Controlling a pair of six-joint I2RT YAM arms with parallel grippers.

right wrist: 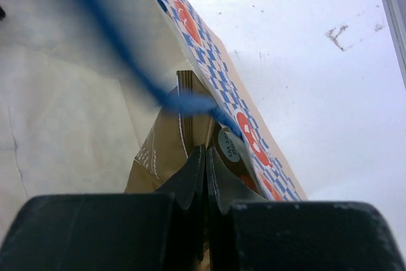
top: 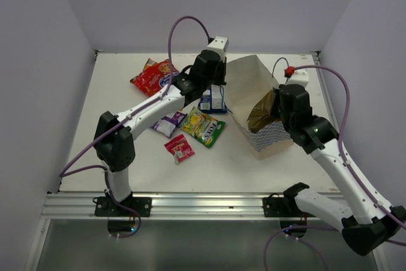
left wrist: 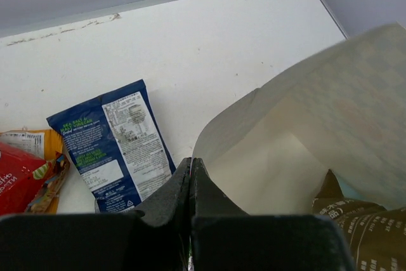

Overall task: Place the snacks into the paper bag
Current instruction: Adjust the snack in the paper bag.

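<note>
One tan bag (top: pixel 254 90), blue zigzag on its side, gapes right of centre, a brown packet (top: pixel 262 115) inside. Right gripper (right wrist: pixel 204 153) pinches the brown packet; left gripper (left wrist: pixel 191 164) is clenched at the bag's edge, grasp unclear. Other packets (top: pixel 204 126) lie scattered left of it.

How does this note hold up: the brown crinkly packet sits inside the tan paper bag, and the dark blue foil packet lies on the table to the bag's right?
One detail is wrong. The dark blue foil packet lies on the table to the left of the tan paper bag, not to its right, as the top external view shows. The brown crinkly packet is indeed inside the bag.
</note>
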